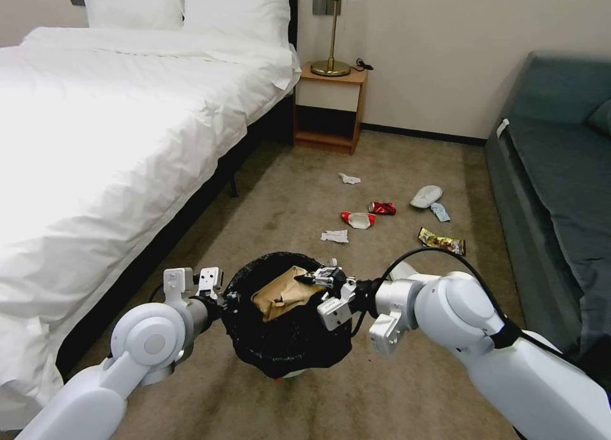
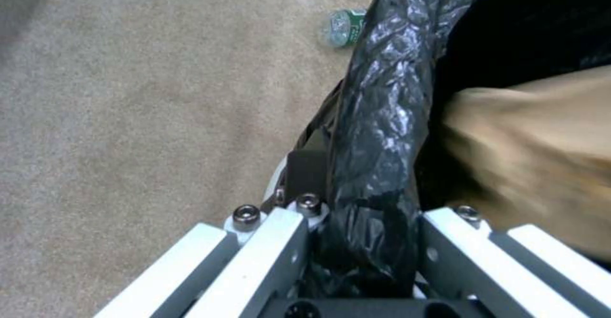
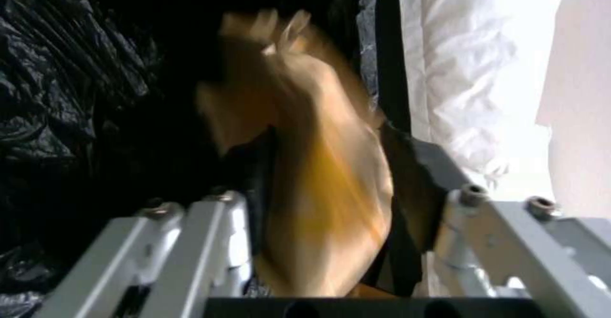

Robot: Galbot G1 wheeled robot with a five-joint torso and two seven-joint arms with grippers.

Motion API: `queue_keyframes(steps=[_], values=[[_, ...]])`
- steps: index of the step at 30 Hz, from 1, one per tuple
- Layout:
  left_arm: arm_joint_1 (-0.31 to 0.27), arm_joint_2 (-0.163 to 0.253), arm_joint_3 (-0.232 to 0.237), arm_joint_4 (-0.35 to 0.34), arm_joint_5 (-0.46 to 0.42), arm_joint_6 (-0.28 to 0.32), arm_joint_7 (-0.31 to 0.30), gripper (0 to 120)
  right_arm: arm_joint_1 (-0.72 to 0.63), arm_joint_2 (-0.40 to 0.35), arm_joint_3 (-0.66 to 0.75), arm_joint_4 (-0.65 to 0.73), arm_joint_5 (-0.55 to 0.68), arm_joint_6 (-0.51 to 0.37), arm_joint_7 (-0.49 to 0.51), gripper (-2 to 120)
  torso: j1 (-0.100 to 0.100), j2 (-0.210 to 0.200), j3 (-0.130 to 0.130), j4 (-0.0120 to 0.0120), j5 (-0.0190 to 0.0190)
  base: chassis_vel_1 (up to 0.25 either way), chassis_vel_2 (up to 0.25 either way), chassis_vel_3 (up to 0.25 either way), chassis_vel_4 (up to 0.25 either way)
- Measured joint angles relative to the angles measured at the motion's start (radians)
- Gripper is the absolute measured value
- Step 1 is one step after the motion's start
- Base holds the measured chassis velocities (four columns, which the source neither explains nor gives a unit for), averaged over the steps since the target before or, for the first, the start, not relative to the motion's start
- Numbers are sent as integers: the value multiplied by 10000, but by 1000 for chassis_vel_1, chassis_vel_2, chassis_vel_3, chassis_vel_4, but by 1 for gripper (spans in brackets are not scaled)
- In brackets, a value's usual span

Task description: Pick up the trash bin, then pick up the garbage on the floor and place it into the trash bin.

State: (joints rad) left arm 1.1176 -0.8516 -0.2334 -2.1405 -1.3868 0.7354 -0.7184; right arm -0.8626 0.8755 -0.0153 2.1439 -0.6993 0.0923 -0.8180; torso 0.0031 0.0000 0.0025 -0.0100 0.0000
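Left pincer (image 2: 366,241): clamped on trash bin (image 1: 286,338) rim. Right pincer (image 1: 321,281): over bin mouth, releasing brown paper scrap (image 1: 283,292), scrap directly below.

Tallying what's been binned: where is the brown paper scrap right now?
In the head view, the brown paper scrap sits at the mouth of the trash bin, between the right claw and the left claw.

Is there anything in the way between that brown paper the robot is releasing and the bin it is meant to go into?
Nothing visible. The right gripper is releasing the brown paper right at the open mouth of the trash bin, which the left gripper holds up by its rim. Only the black liner lies below the paper.
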Motion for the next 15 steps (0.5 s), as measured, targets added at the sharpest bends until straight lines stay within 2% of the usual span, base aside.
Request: queue_keyframes(steps=[1, 2, 4, 5, 7, 8, 10, 11, 13, 14, 15], values=[[-5, 0, 0, 0, -3, 0, 0, 3, -8, -9, 0, -24, 20, -8, 45, 57, 0, 0, 0, 0, 0, 0, 0, 0, 0], [-5, 0, 0, 0, -3, 0, 0, 3, -8, -9, 0, -24, 20, -8, 45, 57, 0, 0, 0, 0, 0, 0, 0, 0, 0], [-16, -21, 1, -1, -6, 0, 0, 3, -18, -20, 1, -30, 90, -55, 121, 68, 0, 1, 0, 0, 0, 0, 0, 0, 0], [-16, -21, 1, -1, -6, 0, 0, 3, -18, -20, 1, -30, 90, -55, 121, 68, 0, 1, 0, 0, 0, 0, 0, 0, 0], [-17, -38, 0, -1, -10, 0, 1, 3, -29, -26, 35, -48, 293, -146, 291, 80, 0, 1, 0, 1, 1, 0, 0, 0, 0], [-17, -38, 0, -1, -10, 0, 1, 3, -29, -26, 35, -48, 293, -146, 291, 80, 0, 1, 0, 1, 1, 0, 0, 0, 0], [30, -39, -58, -23, -11, -1, 2, 3, -53, -64, 191, -54, 826, -448, 591, 88, 0, 1, 0, 0, 0, 0, 0, 0, 0], [30, -39, -58, -23, -11, -1, 2, 3, -53, -64, 191, -54, 826, -448, 591, 88, 0, 1, 0, 0, 0, 0, 0, 0, 0], [142, -9, -198, -74, -11, 0, 19, 3, -82, -151, 608, -19, 1870, -1034, 1009, 99, 0, 1, 0, 1, 0, 0, 0, 0, 0], [142, -9, -198, -74, -11, 0, 19, 3, -82, -151, 608, -19, 1870, -1034, 1009, 99, 0, 1, 0, 1, 0, 0, 0, 0, 0], [203, 6, -278, -104, -11, 0, 27, 3, -127, -202, 848, 7, 2382, -1308, 1221, 99, 0, 1, 0, 1, 0, 0, 0, 0, 0]])
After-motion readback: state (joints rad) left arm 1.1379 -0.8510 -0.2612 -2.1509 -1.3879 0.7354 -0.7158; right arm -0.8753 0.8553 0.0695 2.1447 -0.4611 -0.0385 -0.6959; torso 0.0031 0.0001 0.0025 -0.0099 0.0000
